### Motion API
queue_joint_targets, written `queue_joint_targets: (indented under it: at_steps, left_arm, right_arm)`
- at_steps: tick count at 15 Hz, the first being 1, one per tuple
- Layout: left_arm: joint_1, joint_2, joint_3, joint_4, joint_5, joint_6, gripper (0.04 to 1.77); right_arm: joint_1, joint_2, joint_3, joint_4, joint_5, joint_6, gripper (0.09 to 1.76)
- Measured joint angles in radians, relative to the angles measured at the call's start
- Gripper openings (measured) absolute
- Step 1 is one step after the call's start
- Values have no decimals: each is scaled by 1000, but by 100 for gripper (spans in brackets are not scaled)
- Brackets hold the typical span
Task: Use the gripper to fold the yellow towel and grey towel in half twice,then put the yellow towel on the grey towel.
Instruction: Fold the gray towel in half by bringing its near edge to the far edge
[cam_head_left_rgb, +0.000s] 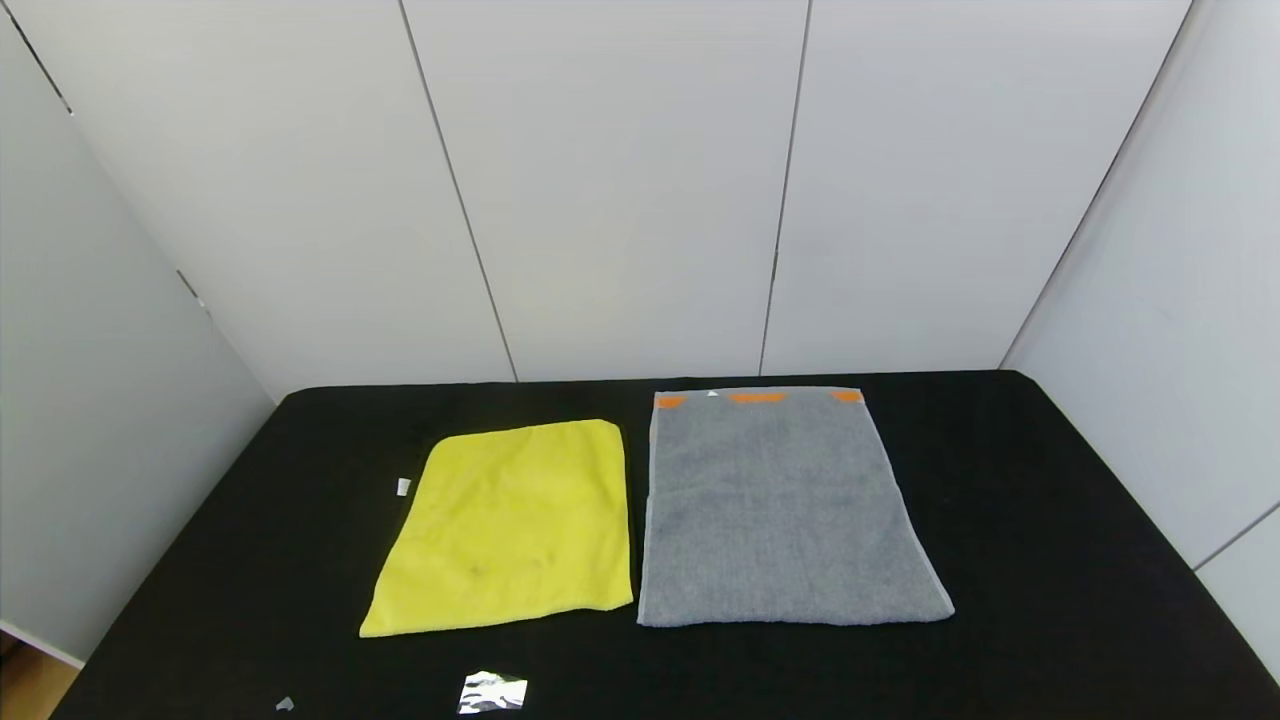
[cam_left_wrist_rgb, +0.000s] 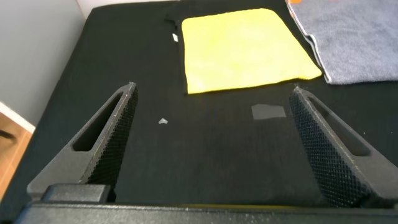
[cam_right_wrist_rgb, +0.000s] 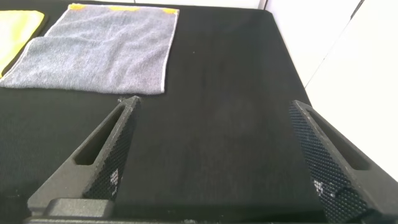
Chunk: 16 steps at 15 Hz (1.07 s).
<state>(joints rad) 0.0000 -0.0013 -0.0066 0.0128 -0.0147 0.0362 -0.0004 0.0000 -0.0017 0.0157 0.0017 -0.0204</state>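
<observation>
The left gripper (cam_left_wrist_rgb: 211, 118) has two long, dark grey, wedge-shaped fingers (cam_left_wrist_rgb: 109, 146) with slotted outer sides and dimpled inner pads. The right gripper (cam_right_wrist_rgb: 214, 134) looks the same.

yellow towel (cam_head_left_rgb: 510, 530): bright yellow, lies flat on the black table, small white tag at its left edge | grey towel (cam_head_left_rgb: 780, 510): bigger, flat, just beside it on the right, orange marks along its far end

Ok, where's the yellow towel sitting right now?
In the head view the yellow towel lies flat on the black table, left of centre, right beside the grey towel.
</observation>
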Motion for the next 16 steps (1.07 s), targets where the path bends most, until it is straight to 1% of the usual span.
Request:
queue_joint_targets:
  at_steps: [4, 6, 9, 11, 14, 16]
  left_arm:
    - [0, 0, -7, 3, -14, 19, 172]
    - [0, 4, -37, 24, -37, 18, 172]
    - [0, 28, -117, 114, -64, 18, 172]
    - [0, 67, -162, 126, -67, 19, 172]
    - [-8, 156, -226, 129, -77, 20, 172]
    - [-23, 239, -282, 131, -81, 25, 172]
  right_arm:
    - [-1, 0, -9, 8, 10, 0, 171]
    - [0, 0, -23, 25, 11, 0, 171]
    - [1, 7, -100, 140, 14, -2, 171]
    - [2, 24, -163, 192, 17, -6, 171]
    - [3, 92, -234, 196, 18, -24, 171]
    - [4, 174, -291, 196, 20, -36, 171]
